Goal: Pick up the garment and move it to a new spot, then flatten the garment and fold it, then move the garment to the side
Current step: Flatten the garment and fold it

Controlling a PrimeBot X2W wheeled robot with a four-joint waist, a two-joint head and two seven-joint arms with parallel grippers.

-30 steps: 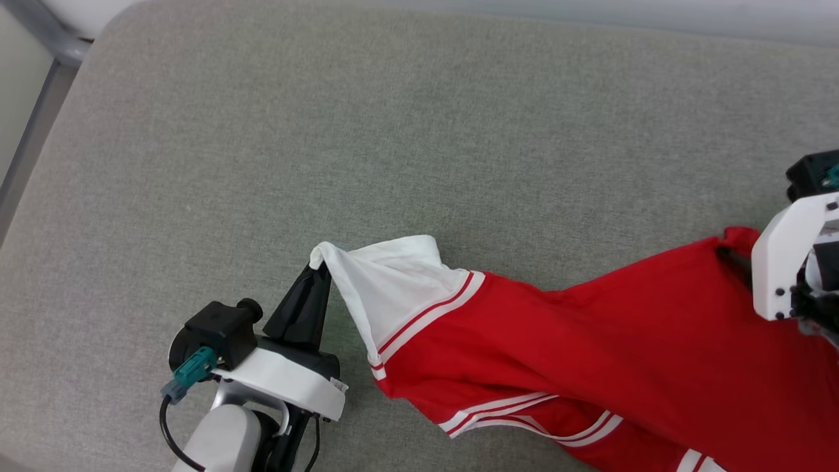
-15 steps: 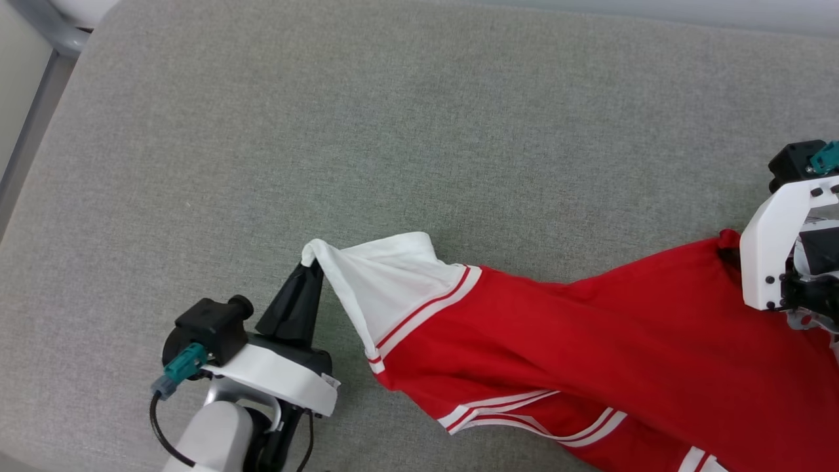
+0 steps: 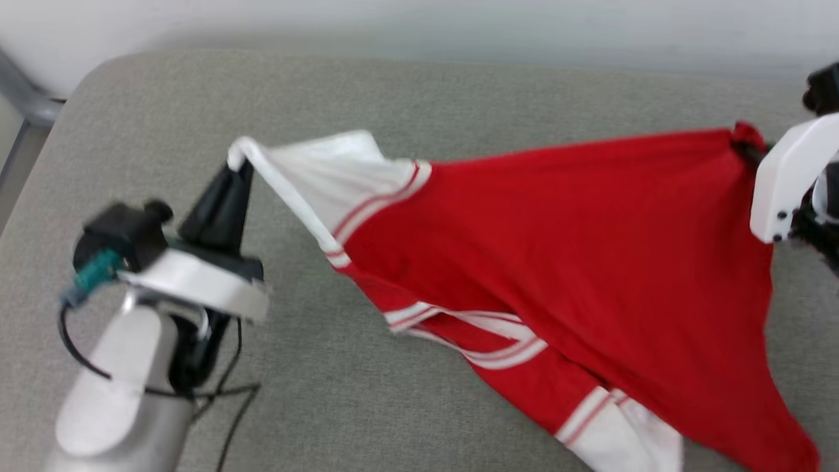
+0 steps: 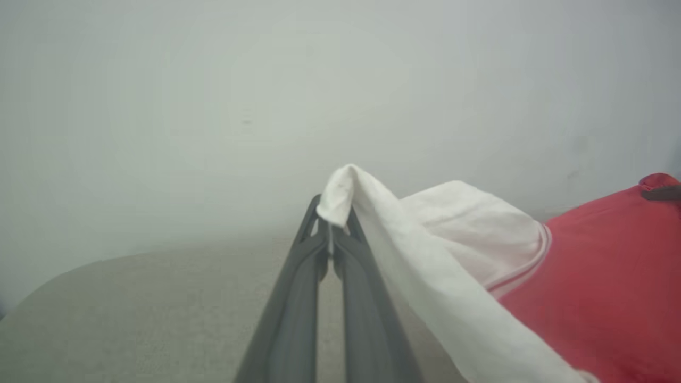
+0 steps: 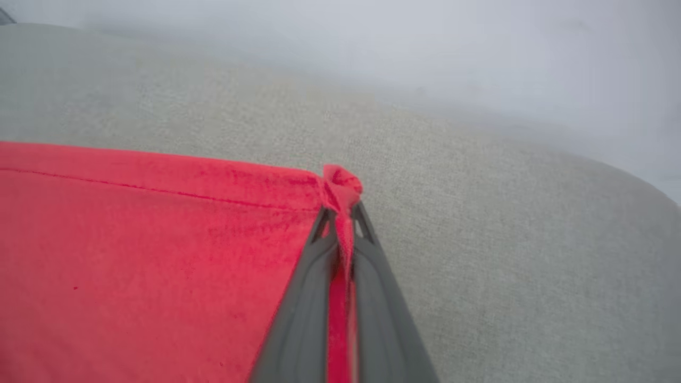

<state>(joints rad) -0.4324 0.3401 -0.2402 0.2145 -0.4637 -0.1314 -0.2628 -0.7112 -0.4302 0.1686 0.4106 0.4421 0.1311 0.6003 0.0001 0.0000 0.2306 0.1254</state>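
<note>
The garment, a red jersey with white sleeve ends and red-and-white striped trim, hangs stretched between my two grippers above the grey cushion. My left gripper is shut on the tip of a white sleeve end. My right gripper is shut on a bunched red corner at the far right. The second white sleeve dangles at the lower right. Lettering and number are hidden.
The grey fabric cushion spreads under everything, its rounded far-left corner close to my left arm. A pale wall runs along the back edge. A grey metal frame stands at the far left.
Both grippers have risen and moved toward the far edge, lifting the garment off the cushion and stretching it taut. The head camera has tilted up, bringing the wall into sight.
</note>
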